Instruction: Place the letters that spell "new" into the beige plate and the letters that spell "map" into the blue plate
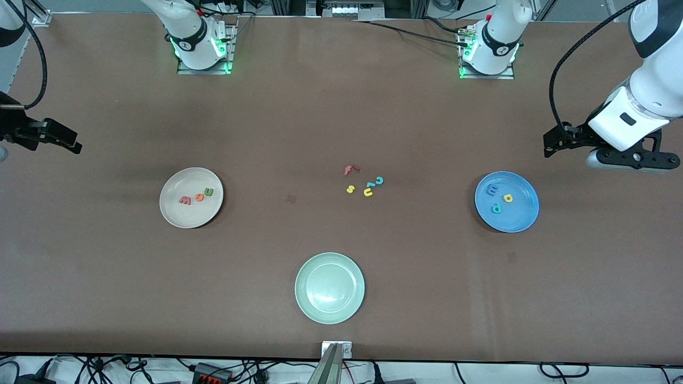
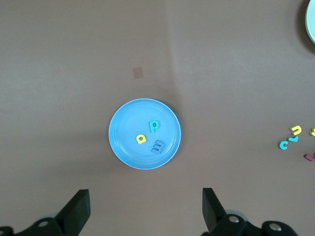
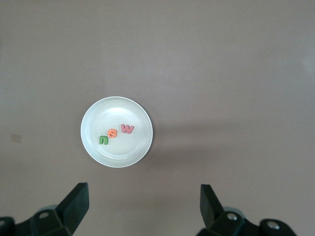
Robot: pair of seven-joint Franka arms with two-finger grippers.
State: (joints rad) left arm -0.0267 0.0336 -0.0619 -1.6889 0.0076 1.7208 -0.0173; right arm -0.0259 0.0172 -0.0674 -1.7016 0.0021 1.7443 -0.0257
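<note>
The beige plate sat toward the right arm's end of the table and held the three letters of "new" in a short row — the dark green n, the orange e and the salmon-red w, close together. The blue plate sat toward the left arm's end and held the blue m, the yellow a and the teal p, near one another.

Between the two plates lay a loose cluster on the brown table: a red f, a yellow s, a yellow u and a teal c, with one more small teal piece among them. A pale green plate stood nearer the front camera than that cluster.

The left gripper hung above the table just beside the blue plate, fingers spread wide, holding nothing. The right gripper hung near the beige plate — also wide apart and empty.
</note>
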